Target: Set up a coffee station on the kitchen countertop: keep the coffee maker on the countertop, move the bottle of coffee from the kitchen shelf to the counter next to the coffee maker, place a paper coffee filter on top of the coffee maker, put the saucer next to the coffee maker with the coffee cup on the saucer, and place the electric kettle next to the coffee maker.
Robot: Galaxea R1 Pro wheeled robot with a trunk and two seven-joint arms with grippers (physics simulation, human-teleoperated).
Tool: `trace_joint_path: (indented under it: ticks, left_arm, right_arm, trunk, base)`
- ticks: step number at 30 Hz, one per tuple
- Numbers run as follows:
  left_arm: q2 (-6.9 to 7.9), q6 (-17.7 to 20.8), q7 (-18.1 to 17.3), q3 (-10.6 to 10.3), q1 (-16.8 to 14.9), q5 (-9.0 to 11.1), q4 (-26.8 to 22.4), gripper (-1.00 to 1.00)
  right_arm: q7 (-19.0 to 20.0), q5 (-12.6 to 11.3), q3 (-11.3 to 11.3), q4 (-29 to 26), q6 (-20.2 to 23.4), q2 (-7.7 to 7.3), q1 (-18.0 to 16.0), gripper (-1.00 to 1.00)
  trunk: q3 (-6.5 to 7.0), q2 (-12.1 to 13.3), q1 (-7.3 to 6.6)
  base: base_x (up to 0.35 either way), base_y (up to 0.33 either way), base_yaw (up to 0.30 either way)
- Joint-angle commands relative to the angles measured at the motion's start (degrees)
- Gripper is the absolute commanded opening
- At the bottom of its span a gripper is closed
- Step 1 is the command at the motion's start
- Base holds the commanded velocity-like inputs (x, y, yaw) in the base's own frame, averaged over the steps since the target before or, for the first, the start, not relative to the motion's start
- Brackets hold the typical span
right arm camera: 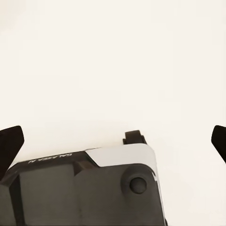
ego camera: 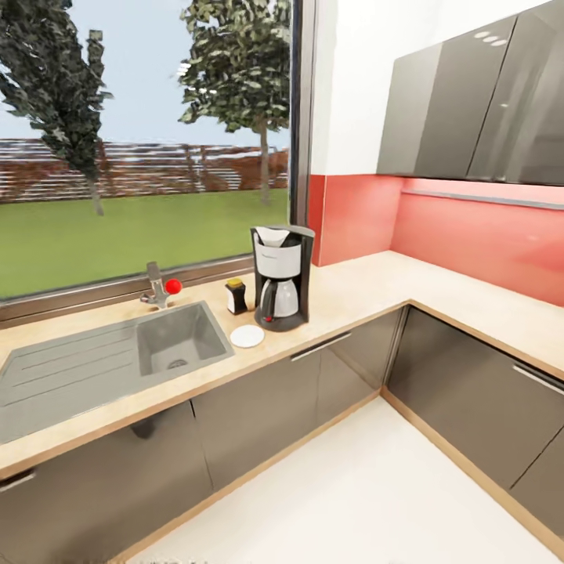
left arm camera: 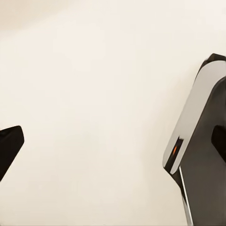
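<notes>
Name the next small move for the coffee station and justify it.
Probably go fetch the cup: the coffee maker already has a filter on top, with the bottle and an empty saucer beside it. I see no cup or kettle on the counter.

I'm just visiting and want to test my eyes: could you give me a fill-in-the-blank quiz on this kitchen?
1. The coffee maker stands on the ___.
2. The white saucer lies between the coffee maker and the ___.
3. The bottle of coffee has a ___ lid.
4. The tap's knob is ___.

Missing words: countertop; sink; yellow; red
</notes>
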Motion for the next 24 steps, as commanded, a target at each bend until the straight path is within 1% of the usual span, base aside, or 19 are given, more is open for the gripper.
trace_joint_path:
  ticks: [1,6,9,14,19,21,24]
  left_arm:
    - [0.00,-0.2,0.1,-0.5,-0.1,0.5,0.0,1.00]
    - [0.01,-0.2,0.1,-0.5,-0.1,0.4,0.0,1.00]
    - [0.01,-0.2,0.1,-0.7,-0.1,0.4,0.0,1.00]
    - [0.01,-0.2,0.1,-0.8,-0.1,0.4,0.0,1.00]
    - [0.01,-0.2,0.1,-0.9,-0.1,0.4,0.0,1.00]
    - [0.01,-0.2,0.1,-0.9,-0.1,0.4,0.0,1.00]
    - [0.00,-0.2,0.1,-0.8,-0.1,0.4,0.0,1.00]
  right_arm:
    - [-0.3,-0.4,0.5,-0.1,0.3,-0.01,0.0,1.00]
    - [-0.2,-0.4,0.5,-0.1,0.3,-0.20,0.2,1.00]
    - [-0.2,-0.4,0.5,-0.1,0.2,-0.86,0.2,1.00]
    - [-0.2,-0.4,0.5,-0.1,0.2,-2.40,0.2,1.00]
    - [-0.2,-0.4,0.5,-0.1,0.2,-2.73,0.2,1.00]
    - [-0.2,-0.4,0.5,-0.1,0.2,-2.74,0.2,1.00]
    - [-0.2,-0.4,0.5,-0.1,0.2,-2.75,0.2,1.00]
  trunk:
    - [-0.18,-0.1,0.03]
    - [-0.47,-0.1,0.03]
    - [-0.64,-0.1,0.03]
    - [-0.93,-0.1,0.03]
    - [-1.22,-0.1,0.03]
    - [-1.34,-0.1,0.03]
    - [-1.51,-0.1,0.03]
  base:
    - [0.000,0.000,0.238]
    - [0.000,0.000,0.237]
    - [0.000,0.000,0.236]
    - [0.000,0.000,0.236]
    - [0.000,0.008,0.233]
    - [0.000,0.144,0.230]
    - [0.000,0.288,0.228]
